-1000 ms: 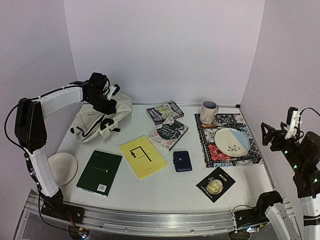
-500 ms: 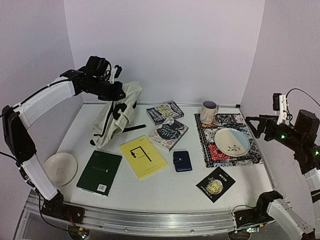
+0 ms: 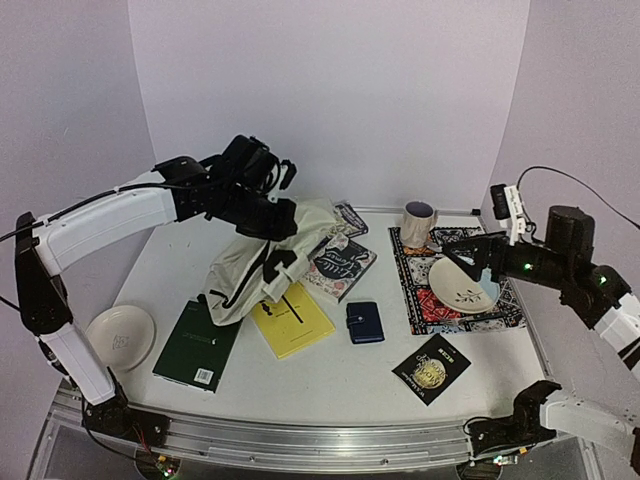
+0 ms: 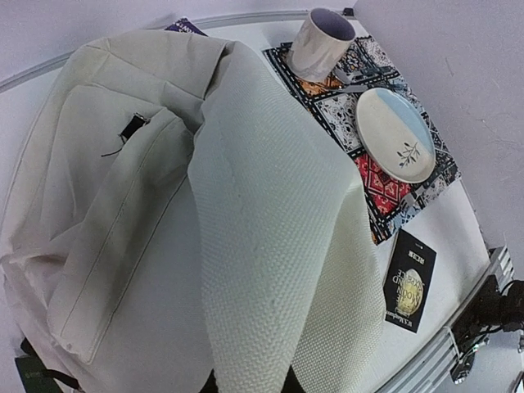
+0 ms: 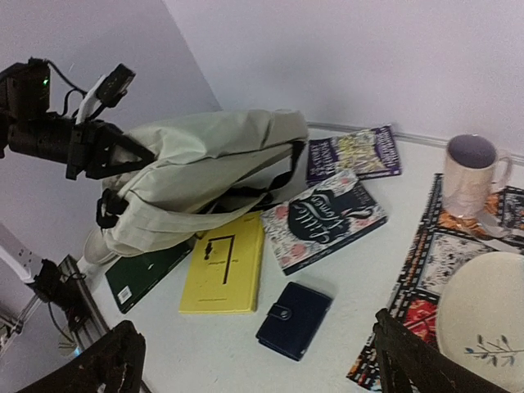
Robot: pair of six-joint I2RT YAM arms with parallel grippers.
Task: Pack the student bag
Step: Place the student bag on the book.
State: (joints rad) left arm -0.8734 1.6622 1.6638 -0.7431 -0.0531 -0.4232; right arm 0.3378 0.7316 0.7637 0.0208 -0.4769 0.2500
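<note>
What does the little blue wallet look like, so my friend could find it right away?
Find the patterned cloth mat with the plate on it, on the right arm's side of the table. Just beside the mat, between it and the yellow book, lies the wallet. It is dark blue, closed with a small snap tab, and much smaller than that book.

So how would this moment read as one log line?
left gripper: shut on student bag, hanging partly over yellow book | right gripper: open, empty, near plate
</note>
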